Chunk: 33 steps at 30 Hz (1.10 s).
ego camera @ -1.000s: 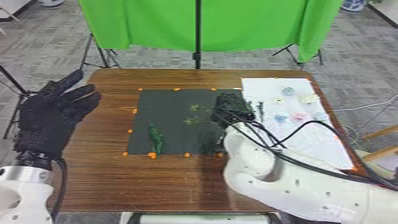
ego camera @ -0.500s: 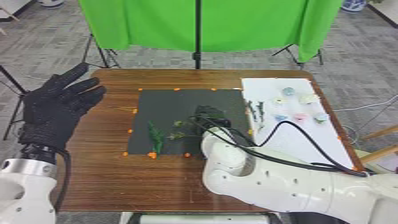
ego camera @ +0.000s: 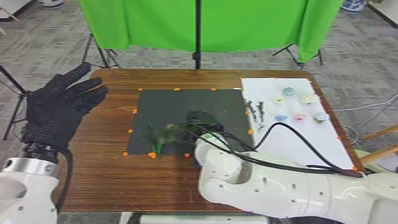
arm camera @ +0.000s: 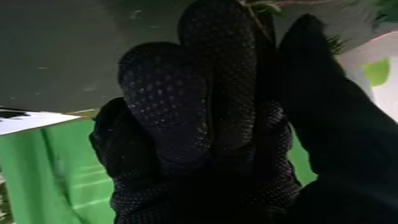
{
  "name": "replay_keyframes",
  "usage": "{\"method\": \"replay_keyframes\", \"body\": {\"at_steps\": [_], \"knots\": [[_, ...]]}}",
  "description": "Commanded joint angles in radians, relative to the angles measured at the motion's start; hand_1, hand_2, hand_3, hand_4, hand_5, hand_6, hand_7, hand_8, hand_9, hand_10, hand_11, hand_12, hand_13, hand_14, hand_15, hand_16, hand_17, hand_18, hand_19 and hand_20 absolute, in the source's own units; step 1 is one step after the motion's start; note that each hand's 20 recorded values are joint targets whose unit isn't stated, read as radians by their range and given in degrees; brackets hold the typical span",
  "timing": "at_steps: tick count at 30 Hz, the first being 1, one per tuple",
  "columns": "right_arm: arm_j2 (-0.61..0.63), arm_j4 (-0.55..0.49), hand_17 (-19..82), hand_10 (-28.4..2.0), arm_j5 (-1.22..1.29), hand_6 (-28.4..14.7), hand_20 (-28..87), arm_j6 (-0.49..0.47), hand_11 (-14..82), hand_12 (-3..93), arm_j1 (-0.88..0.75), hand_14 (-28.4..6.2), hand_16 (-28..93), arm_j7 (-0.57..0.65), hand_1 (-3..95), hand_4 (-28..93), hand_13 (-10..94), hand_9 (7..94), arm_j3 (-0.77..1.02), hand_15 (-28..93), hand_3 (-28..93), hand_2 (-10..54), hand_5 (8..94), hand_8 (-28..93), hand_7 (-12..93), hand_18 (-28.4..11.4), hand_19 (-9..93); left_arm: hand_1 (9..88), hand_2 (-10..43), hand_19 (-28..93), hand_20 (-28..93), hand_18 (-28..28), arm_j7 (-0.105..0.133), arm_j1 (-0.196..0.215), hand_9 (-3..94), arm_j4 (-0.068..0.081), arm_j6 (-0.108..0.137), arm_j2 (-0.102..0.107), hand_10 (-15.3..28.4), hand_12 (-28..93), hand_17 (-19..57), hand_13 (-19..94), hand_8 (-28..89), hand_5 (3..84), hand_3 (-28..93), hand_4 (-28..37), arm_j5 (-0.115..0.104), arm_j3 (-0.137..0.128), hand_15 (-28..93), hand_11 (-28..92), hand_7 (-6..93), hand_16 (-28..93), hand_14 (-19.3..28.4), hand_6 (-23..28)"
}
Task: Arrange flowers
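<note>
1. At the wooden table's [ego camera: 115, 185] left edge, the left hand [ego camera: 59, 111] is spreading its fingers.
2. A green sprig [ego camera: 157, 145] is lying on black matting [ego camera: 178, 103].
3. The right hand [ego camera: 202, 119] is pinching a wispier sprig [ego camera: 166, 133] there.
4. Behind, green cloth [ego camera: 258, 27] is hanging.
5. Flower heads [ego camera: 299, 117] are resting on white paper [ego camera: 315, 147].

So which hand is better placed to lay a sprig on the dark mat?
Likely the right hand: it holds a sprig over the mat; the left hand hovers empty off to the side.
</note>
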Motion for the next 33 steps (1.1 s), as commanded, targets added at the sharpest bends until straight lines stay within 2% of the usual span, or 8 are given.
{"method": "replay_keyframes", "body": {"at_steps": [1, 3, 8, 15, 17, 21, 25, 33], "knots": [[-0.017, -0.015, 56, -10.4, -0.045, -1.7, 38, 0.014, 29.8, 18.2, 0.043, -6.2, 18, 0.008, 42.0, -28, 88, 93.4, -0.023, 60, 70, -9.5, 81.2, 0, 14, -19.3, 93, 21.7, 7.8, 62, 12, 26.1, -0.018, -0.003, 33.7, 0.011, -0.014, 0.0, 21.4, 12, -7.7, 24, -10, 36.4, 78, -26.6, 0.005, 0.013, 50, 29, 15.0, -9, 27.9, 10.1], [-0.016, -0.013, 56, -10.4, -0.067, -1.8, 38, 0.023, 29.7, 18.3, 0.051, -6.2, 18, 0.01, 41.4, -28, 88, 93.4, -0.033, 60, 70, -9.5, 80.1, -2, 14, -19.2, 93, 21.6, 7.8, 62, 12, 26.1, -0.02, 0.001, 33.7, 0.008, -0.006, -0.001, 21.4, 12, -7.7, 25, -10, 36.5, 78, -26.6, 0.005, 0.01, 50, 29, 15.0, -9, 27.9, 10.1], [-0.011, -0.01, 57, -10.4, -0.059, -1.7, 38, 0.035, 29.6, 18.3, 0.059, -6.1, 18, -0.002, 40.9, -28, 88, 93.6, -0.026, 60, 71, -9.5, 79.5, -3, 15, -19.1, 93, 21.7, 7.8, 62, 12, 26.1, -0.02, -0.009, 33.7, 0.012, -0.008, -0.001, 21.4, 12, -7.7, 24, -10, 36.4, 78, -26.5, 0.006, 0.019, 50, 29, 15.1, -9, 27.9, 10.0], [0.01, -0.059, 56, -10.4, 0.003, -1.3, 39, 0.061, 29.7, 18.4, 0.04, -6.1, 18, -0.101, 39.2, -27, 88, 93.7, 0.018, 60, 71, -9.2, 78.4, -7, 15, -19.2, 93, 21.7, 7.9, 62, 12, 26.2, -0.012, 0.014, 33.7, 0.004, -0.005, -0.005, 21.4, 12, -7.7, 24, -10, 36.5, 78, -26.5, 0.006, 0.001, 50, 29, 15.1, -9, 27.9, 10.1], [0.02, -0.085, 56, -10.5, 0.072, -1.0, 39, 0.055, 29.7, 18.5, 0.027, -6.1, 18, -0.154, 37.3, -26, 88, 93.6, 0.049, 60, 72, -6.5, 76.9, -11, 15, -19.3, 93, 21.7, 7.9, 62, 12, 26.2, -0.008, 0.017, 33.7, 0.002, -0.006, -0.002, 21.4, 12, -7.7, 24, -10, 36.5, 78, -26.5, 0.005, -0.004, 50, 29, 15.1, -9, 27.9, 10.0], [0.026, -0.109, 55, -11.0, 0.125, -0.7, 40, 0.016, 30.1, 18.8, 0.017, -7.0, 19, -0.227, 34.1, -25, 87, 93.6, 0.08, 61, 72, -2.0, 73.1, -12, 14, -19.9, 93, 21.7, 7.9, 62, 12, 26.2, -0.001, 0.024, 33.7, -0.004, -0.009, 0.005, 21.4, 12, -7.7, 24, -10, 36.5, 78, -26.4, 0.004, -0.018, 50, 29, 15.2, -9, 27.9, 10.1], [0.02, -0.107, 54, -11.2, 0.146, -0.1, 41, -0.004, 30.3, 19.0, 0.041, -7.5, 19, -0.24, 32.9, -25, 87, 93.4, 0.066, 61, 72, -0.5, 70.7, -12, 13, -20.4, 93, 21.7, 7.9, 62, 12, 26.2, 0.006, 0.014, 33.6, 0.0, -0.008, 0.014, 21.4, 12, -7.7, 25, -10, 36.5, 78, -26.4, 0.002, -0.019, 50, 29, 15.1, -9, 27.9, 10.1], [0.003, -0.089, 53, -11.4, 0.205, 0.5, 41, -0.114, 30.5, 19.1, 0.055, -7.6, 19, -0.276, 29.9, -25, 86, 93.3, 0.073, 62, 73, 2.6, 67.5, -12, 12, -20.5, 93, 21.8, 7.9, 62, 12, 26.2, 0.018, 0.012, 33.7, 0.005, -0.014, 0.024, 21.5, 12, -7.7, 24, -10, 36.5, 78, -26.5, -0.003, -0.02, 50, 29, 15.0, -9, 28.0, 10.1]]}}
